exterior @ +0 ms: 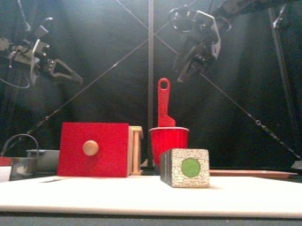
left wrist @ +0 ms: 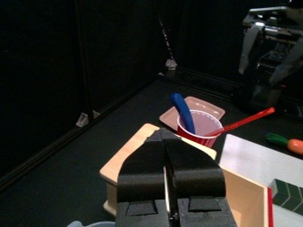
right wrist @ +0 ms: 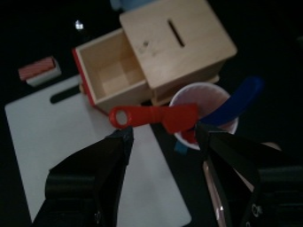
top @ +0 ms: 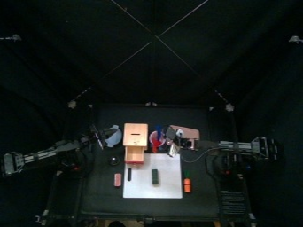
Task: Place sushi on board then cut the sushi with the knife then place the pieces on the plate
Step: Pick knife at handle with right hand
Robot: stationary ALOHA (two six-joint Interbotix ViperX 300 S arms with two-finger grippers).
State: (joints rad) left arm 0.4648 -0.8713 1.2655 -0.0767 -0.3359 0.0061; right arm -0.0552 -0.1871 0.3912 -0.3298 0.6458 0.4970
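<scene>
The dark green sushi roll (top: 154, 177) lies on the white cutting board (top: 164, 188), whole, its green end facing the front (exterior: 185, 168). Behind the board stands the red cup (exterior: 169, 146) with the red knife (exterior: 163, 101) and the blue knife (left wrist: 183, 111) upright in it. My right gripper (right wrist: 166, 137) hangs open well above the cup, and the red knife's handle (right wrist: 154, 115) shows between its jaws untouched. My left gripper (left wrist: 169, 146) is shut on nothing, high up, left of the wooden box (top: 136, 142).
The wooden box's red drawer (exterior: 94, 150) is pulled out toward the front. A small pink toy (top: 117, 180) lies left of the board and an orange-red toy (top: 186, 184) at the board's right edge. A blue-grey bowl (exterior: 39, 159) sits left of the box.
</scene>
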